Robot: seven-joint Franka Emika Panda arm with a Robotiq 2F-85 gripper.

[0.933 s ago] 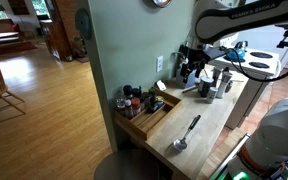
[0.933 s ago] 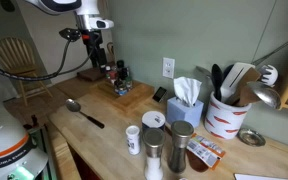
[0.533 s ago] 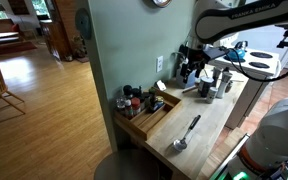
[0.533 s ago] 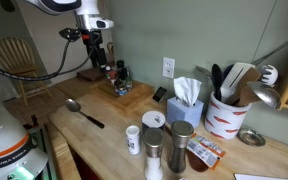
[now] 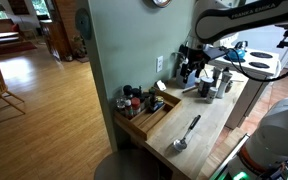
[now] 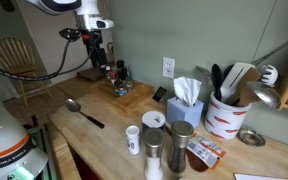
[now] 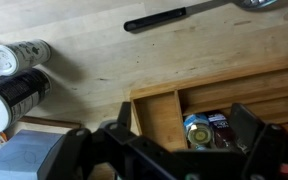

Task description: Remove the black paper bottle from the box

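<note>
The light wooden box (image 7: 239,82) lies on the counter against the wall and shows in both exterior views (image 5: 152,118) (image 6: 130,92). Several small bottles stand at one end of it (image 5: 131,100) (image 6: 119,72). In the wrist view a dark, black-labelled bottle (image 7: 220,131) stands beside a blue-labelled one (image 7: 196,132) in a compartment. My gripper (image 7: 184,128) hangs well above the box with its fingers spread to either side of these bottles, open and empty. It also shows in both exterior views (image 5: 191,68) (image 6: 98,58).
A long metal spoon (image 7: 164,17) (image 5: 187,133) (image 6: 84,112) lies on the counter beside the box. Shakers and cans (image 7: 14,70) (image 6: 156,140), a tissue box (image 6: 184,100) and a utensil crock (image 6: 224,115) stand further along. The green wall runs behind.
</note>
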